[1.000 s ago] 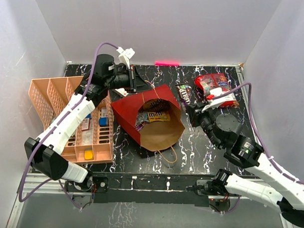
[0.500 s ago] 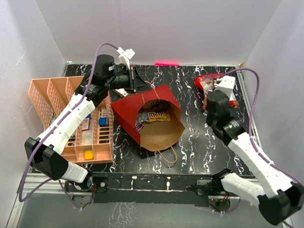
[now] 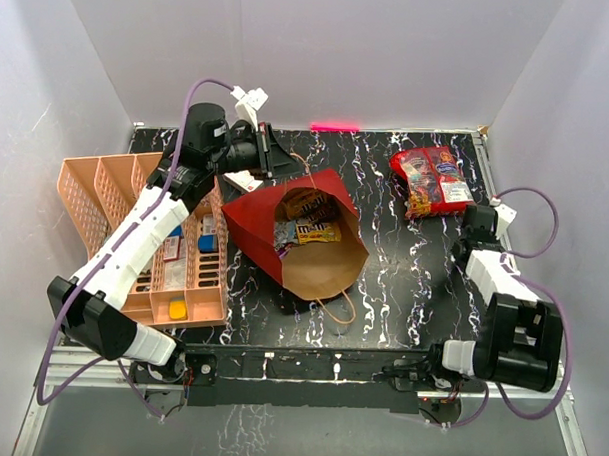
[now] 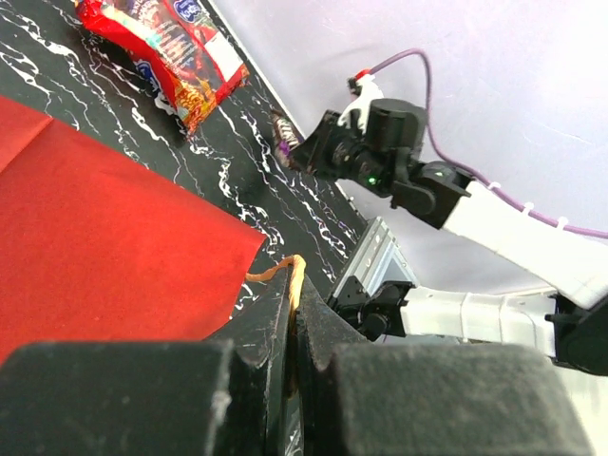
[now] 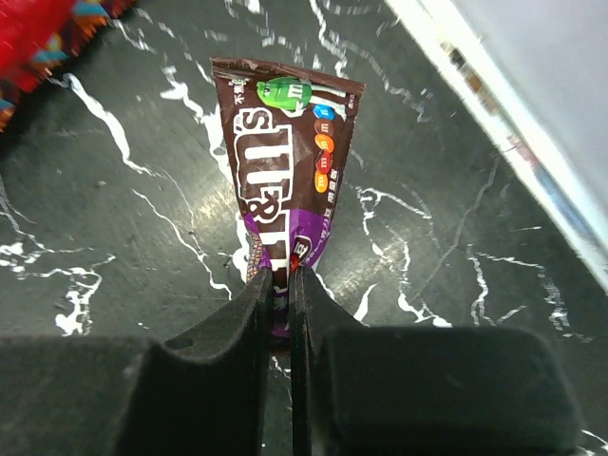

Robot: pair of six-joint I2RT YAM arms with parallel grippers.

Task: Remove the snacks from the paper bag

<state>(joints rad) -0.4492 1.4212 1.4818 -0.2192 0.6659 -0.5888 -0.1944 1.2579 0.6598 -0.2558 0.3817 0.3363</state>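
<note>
Right gripper is pinched shut on the tail of the brown M&M's packet, near the table edge. A loose release could drop it overboard. Left gripper is clamped shut on the cord handle of the paper bag, which lies mid-table. A tug could spill the packets inside.

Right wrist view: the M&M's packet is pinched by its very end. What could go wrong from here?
1. The right tool grips the M&M's packet only by its tip, close to the table edge; it might slip out or land off the table.
2. The left tool holds just the thin cord handle of the paper bag; a tug could tip it.
</note>
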